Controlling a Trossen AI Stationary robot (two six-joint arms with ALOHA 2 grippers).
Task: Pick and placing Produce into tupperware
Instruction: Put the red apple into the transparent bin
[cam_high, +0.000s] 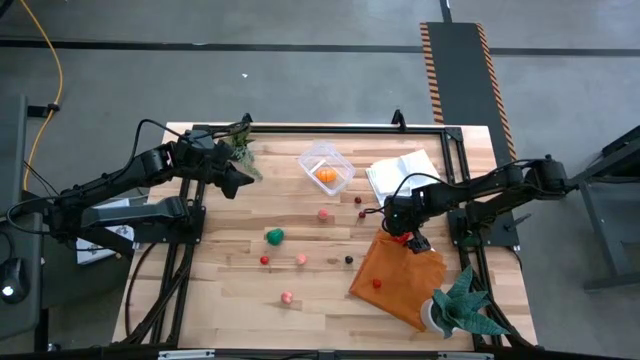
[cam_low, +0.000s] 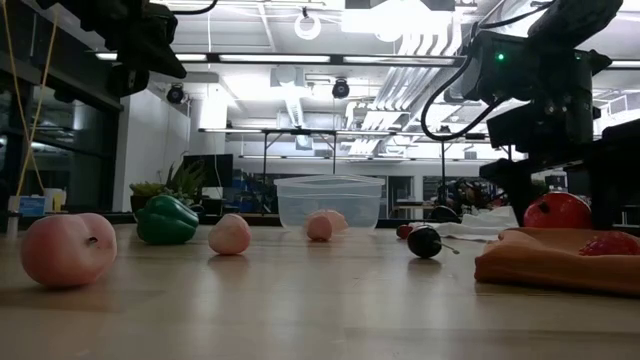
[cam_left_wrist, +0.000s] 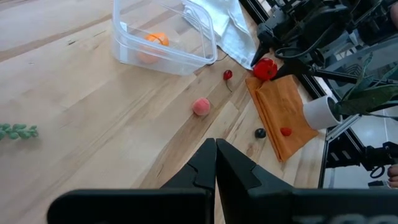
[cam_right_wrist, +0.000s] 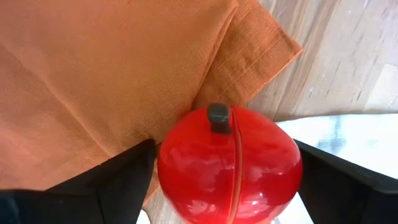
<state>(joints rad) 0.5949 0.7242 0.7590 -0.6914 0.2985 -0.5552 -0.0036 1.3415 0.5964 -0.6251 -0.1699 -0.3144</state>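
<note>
My right tool (cam_right_wrist: 227, 180) stands released, fingers straddling the red apple (cam_right_wrist: 229, 163) at the orange cloth's (cam_high: 395, 275) twelve o'clock corner. I judge it should close squarely at the widest part, then lift straight. The tupperware (cam_high: 326, 166) lies toward ten o'clock. My left tool (cam_left_wrist: 216, 163), clenched and empty, hovers over the desk (cam_high: 230, 290).

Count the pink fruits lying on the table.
3. One pink fruit beside the tupperware, a second mid-table near the green pepper, a third alone toward the front edge. More may be hidden.
</note>
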